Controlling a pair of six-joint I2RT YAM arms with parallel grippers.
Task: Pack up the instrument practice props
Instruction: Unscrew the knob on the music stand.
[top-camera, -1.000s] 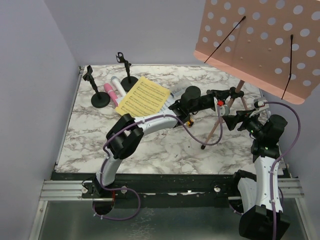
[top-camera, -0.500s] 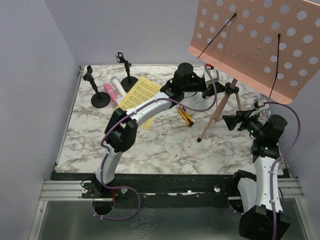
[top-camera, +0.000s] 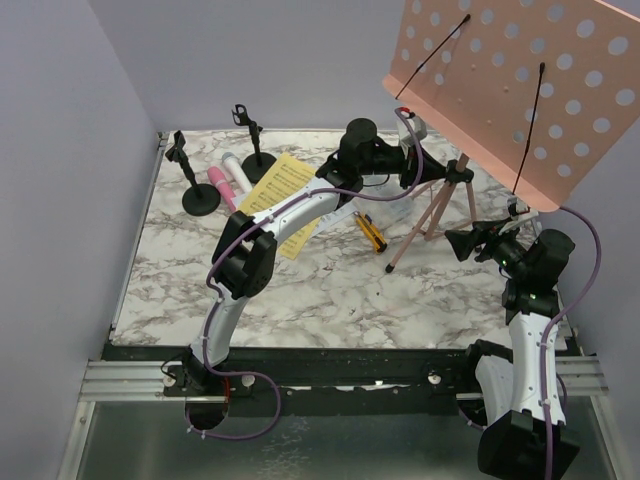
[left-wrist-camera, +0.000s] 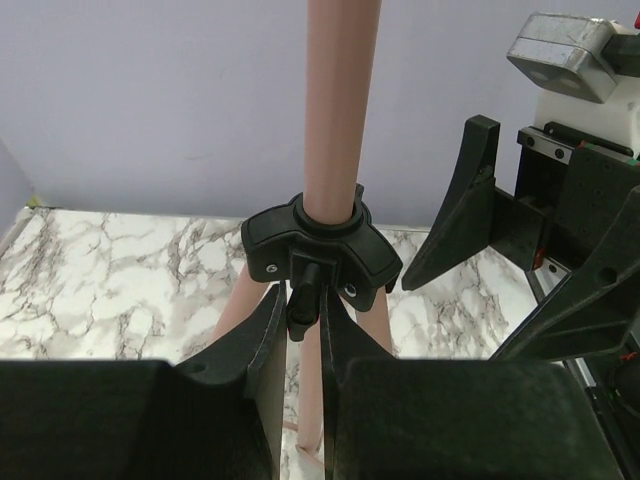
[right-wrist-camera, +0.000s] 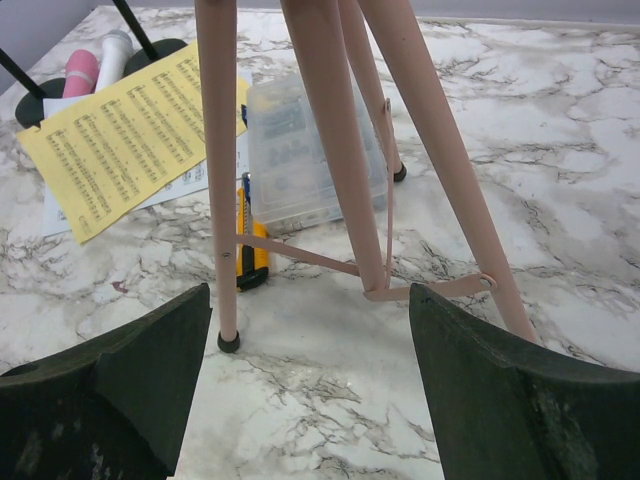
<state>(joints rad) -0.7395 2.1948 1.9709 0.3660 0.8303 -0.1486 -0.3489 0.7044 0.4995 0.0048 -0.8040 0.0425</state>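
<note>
Your left pincer (left-wrist-camera: 300, 312) is pinched onto the black knob (left-wrist-camera: 303, 285) at the leg hub of the pink music rack (left-wrist-camera: 340, 120), which stands on the marble table (top-camera: 330, 290). Your right pincer (right-wrist-camera: 310, 300) is spread wide, with the rack's legs just ahead of it and untouched.

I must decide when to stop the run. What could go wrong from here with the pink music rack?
1. The left pincer pinches only the small black knob on the hub of the pink perforated tripod music rack. The rack looks top-heavy, so it may twist or tip.
2. The right pincer hangs open, apart from the legs, so it gives no support.
3. The clear plastic compartment box lies close by the legs; dragging them could knock it.
</note>
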